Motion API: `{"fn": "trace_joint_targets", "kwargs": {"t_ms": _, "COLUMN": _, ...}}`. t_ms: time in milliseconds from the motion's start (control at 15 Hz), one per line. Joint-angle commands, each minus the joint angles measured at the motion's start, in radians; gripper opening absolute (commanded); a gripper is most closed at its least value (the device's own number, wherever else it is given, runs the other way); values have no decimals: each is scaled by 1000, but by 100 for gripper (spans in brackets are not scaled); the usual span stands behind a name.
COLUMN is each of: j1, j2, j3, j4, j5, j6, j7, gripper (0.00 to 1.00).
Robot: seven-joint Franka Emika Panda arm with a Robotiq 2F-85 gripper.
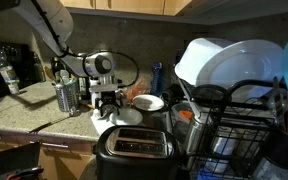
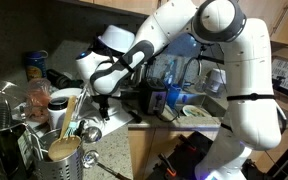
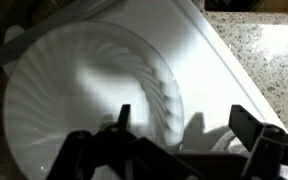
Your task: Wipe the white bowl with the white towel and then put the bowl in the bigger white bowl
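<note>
End effector (image 3: 184, 122): fingers apart, not grasping anything. Bowl (image 3: 84, 95) directly below, offset sideways, mouth up. Table (image 3: 269, 40) beyond.

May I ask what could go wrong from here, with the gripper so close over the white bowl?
1. The gripper hangs close over the ribbed white bowl; pushing down off-centre might tip or skid it.
2. In an exterior view the metal container and the toaster stand near the gripper, so a wide swing could knock them.
</note>
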Motion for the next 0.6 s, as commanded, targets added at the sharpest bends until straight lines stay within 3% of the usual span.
{"fn": "trace_joint_targets", "kwargs": {"t_ms": 0, "j1": 8, "j2": -32, "j3": -8, "j4": -54, "j5": -36, "j6": 37, "j7": 12, "gripper": 100}}
{"fn": "trace_joint_targets", "kwargs": {"t_ms": 267, "j1": 8, "j2": -32, "j3": -7, "j4": -72, "j5": -44, "j6": 43, "j7": 14, "gripper": 100}}
{"fn": "trace_joint_targets", "kwargs": {"t_ms": 333, "j1": 8, "j2": -33, "j3": -8, "j4": -76, "j5": -45, "j6": 44, "j7": 14, "gripper": 92}}
{"fn": "trace_joint_targets", "kwargs": {"t_ms": 400, "j1": 8, "j2": -34, "j3": -8, "j4": -79, "j5": -47, "j6": 43, "j7": 14, "gripper": 75}}
{"fn": "trace_joint_targets", "kwargs": {"t_ms": 533, "j1": 9, "j2": -35, "j3": -9, "j4": -81, "j5": -50, "j6": 42, "j7": 13, "gripper": 58}}
